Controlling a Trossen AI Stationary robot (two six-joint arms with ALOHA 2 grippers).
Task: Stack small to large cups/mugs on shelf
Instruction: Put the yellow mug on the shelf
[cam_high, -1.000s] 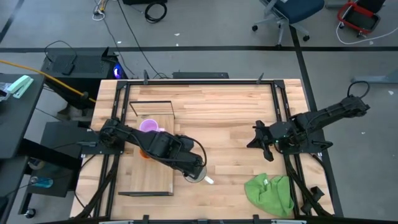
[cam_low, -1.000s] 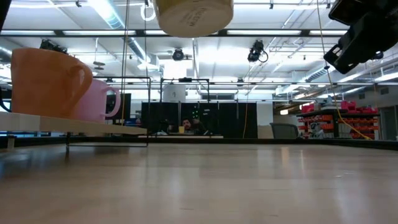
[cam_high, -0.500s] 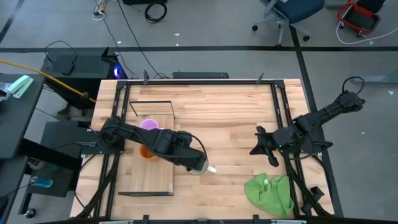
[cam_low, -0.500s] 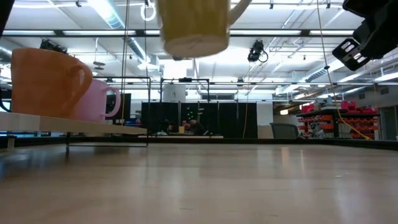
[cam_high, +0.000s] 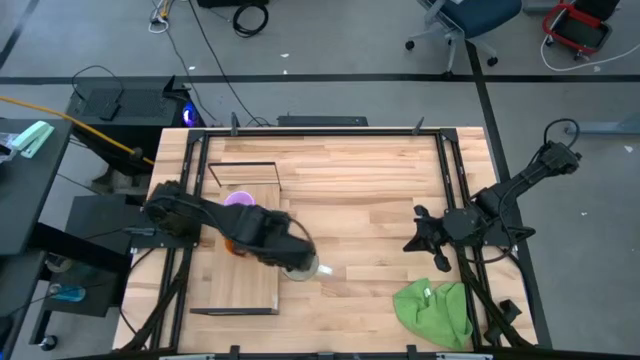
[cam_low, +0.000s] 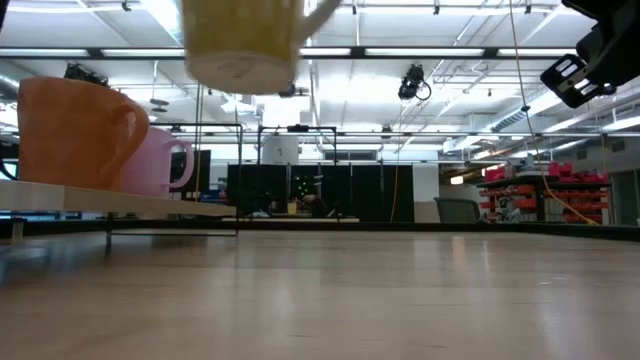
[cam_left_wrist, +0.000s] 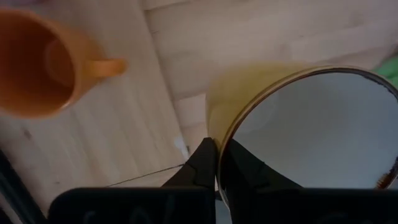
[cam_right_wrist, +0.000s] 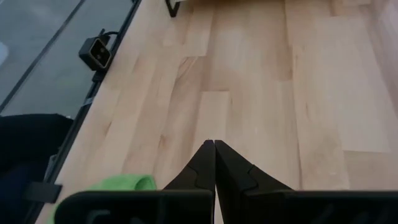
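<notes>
My left gripper (cam_left_wrist: 216, 163) is shut on the yellow mug (cam_high: 303, 268), held high above the table just right of the shelf (cam_high: 243, 295). In the low view the yellow mug (cam_low: 240, 42) hangs near the top of the picture. The orange mug (cam_low: 72, 132) and the light purple mug (cam_low: 158, 160) stand upright on the shelf board (cam_low: 130, 203), side by side. My right gripper (cam_high: 412, 238) waits shut above the table's right side, holding nothing. My left gripper pinches the yellow mug's rim (cam_left_wrist: 231, 134), with one finger inside the mug and one outside its wall. The fingers come from above, pointing down. The mug hangs upright below them, mouth up, lifted clear of the table and the shelf.
A green cloth (cam_high: 435, 310) lies crumpled at the table's near right corner. The shelf's thin black wire frame (cam_high: 243, 165) stands at its far end. Bare wooden tabletop (cam_high: 370, 190) stretches between the two arms.
My left gripper has carried the yellow mug toward the table's left edge, nearer the shelf, and has rolled, so the mug's handle has swung around. The mug stays upright and clear of the table. My right gripper has drawn back slightly toward the table's right edge.
</notes>
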